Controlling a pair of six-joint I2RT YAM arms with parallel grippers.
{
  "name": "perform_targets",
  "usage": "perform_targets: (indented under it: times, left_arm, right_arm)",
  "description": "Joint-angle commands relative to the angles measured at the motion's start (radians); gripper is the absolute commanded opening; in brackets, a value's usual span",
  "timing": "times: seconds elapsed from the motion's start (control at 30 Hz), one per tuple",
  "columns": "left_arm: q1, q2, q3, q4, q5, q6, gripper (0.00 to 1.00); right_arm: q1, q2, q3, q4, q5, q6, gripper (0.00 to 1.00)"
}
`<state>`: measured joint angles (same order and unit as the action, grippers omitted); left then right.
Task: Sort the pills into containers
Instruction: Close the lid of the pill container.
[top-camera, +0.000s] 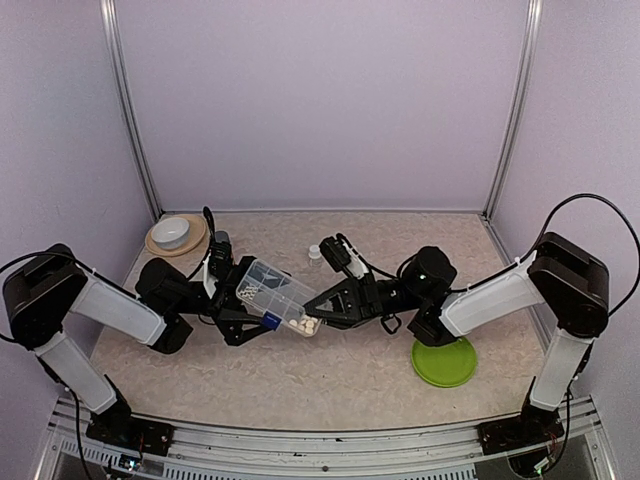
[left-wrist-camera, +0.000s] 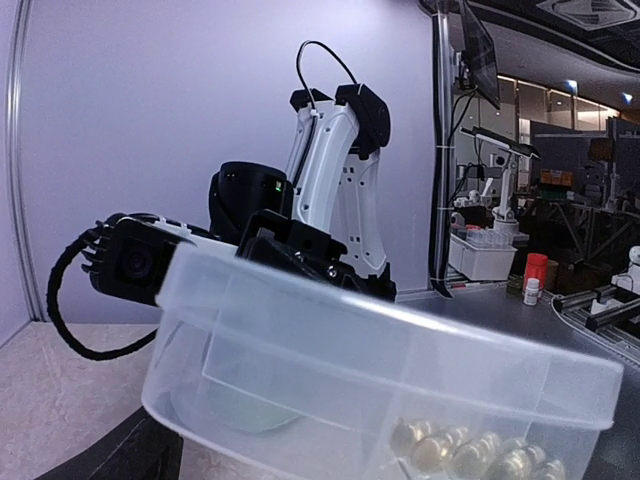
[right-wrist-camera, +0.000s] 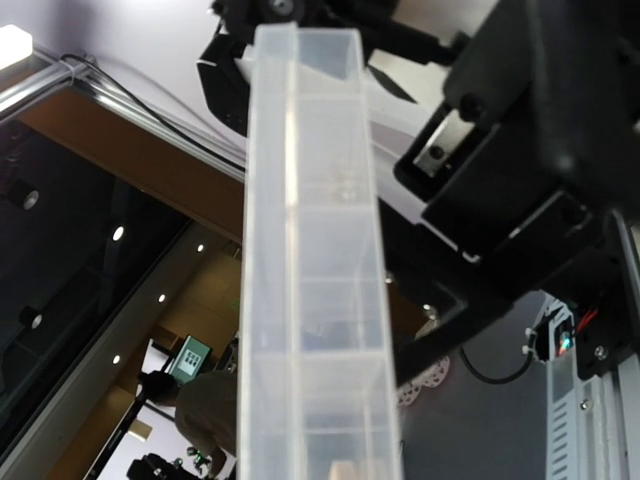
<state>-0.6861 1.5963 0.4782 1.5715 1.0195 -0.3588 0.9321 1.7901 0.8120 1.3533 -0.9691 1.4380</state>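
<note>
White against its tan saucer (top-camera: 195, 246), a bowl (top-camera: 172, 231) sits at the far left corner of the speckled table (top-camera: 330, 385). Right of it, the left gripper (top-camera: 238, 300) reaches toward the middle with its jaws spread wide. The left end of the box (top-camera: 278, 288) lies between them, and whether they touch the plastic cannot be told. The box is clear and divided into compartments, with a dark blue mark (top-camera: 270, 321) on its near edge, and it spans the gap between the two grippers. In the left wrist view the box (left-wrist-camera: 380, 370) fills the lower frame, slanting down to the right, with rounded pale pills (left-wrist-camera: 470, 455) heaped in its lower right compartment. From above, pills (top-camera: 308, 324) show as a whitish cluster in the box's near right corner, and a second cluster lies nearer the left end. A small white bottle (top-camera: 315, 254) stands behind the box, apart from it. The right gripper (top-camera: 318, 308) is clamped narrowly on the box's right end, just beside the corner cluster. In its wrist view the box (right-wrist-camera: 315, 300) runs edge-on up the middle of the frame. A green plate (top-camera: 444, 362) lies on the table at the near right, beside the right arm.
</note>
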Motion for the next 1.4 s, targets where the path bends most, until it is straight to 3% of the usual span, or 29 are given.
perform_targets:
  times: [0.0,0.47,0.77,1.37]
  left_arm:
    - [-0.006,0.005,0.025,0.275,0.079,-0.025,0.99]
    - [0.01,-0.007,0.03,0.276,0.161,-0.07,0.99]
    - [0.01,-0.035,-0.003,0.275,0.047,0.033,0.99]
    - [-0.016,0.005,0.043,0.274,0.085,0.041,0.99]
  right_arm:
    - [0.009,0.026,0.006,0.087,-0.023,0.025,0.05]
    - [0.003,0.005,0.017,0.074,-0.046,0.016,0.05]
    - [0.004,0.016,0.015,0.089,-0.031,0.025,0.05]
    - [0.013,0.055,0.015,0.142,-0.029,0.055,0.04]
